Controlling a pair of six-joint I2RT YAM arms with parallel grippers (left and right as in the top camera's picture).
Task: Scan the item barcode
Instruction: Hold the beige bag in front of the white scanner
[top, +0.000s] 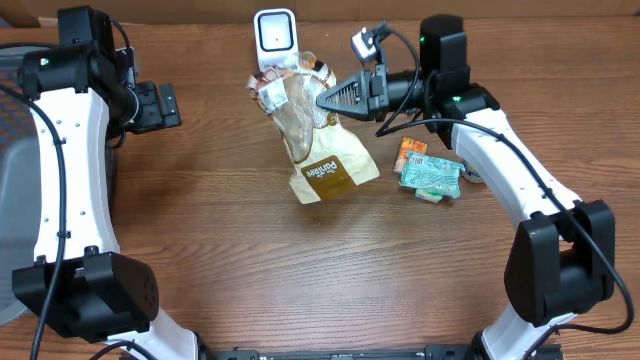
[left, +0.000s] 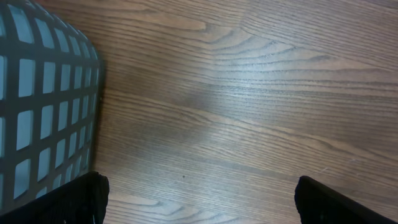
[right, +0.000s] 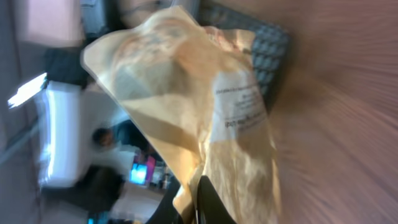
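Observation:
The item is a tan paper and clear plastic bag (top: 322, 150), hanging tilted just in front of the white scanner (top: 274, 35) at the back of the table. My right gripper (top: 325, 100) is shut on the bag's upper edge. In the right wrist view the bag (right: 205, 112) fills the middle, pinched in my right gripper (right: 198, 202) at the bottom, with dark print on it. I cannot make out a barcode. My left gripper (top: 170, 105) stays far to the left, open and empty, its fingers (left: 81, 199) wide apart over bare wood.
A green packet (top: 432, 175) and an orange packet (top: 410, 150) lie on the table under the right arm. A grey mesh basket (left: 37, 93) stands at the table's left edge, close to the left gripper.

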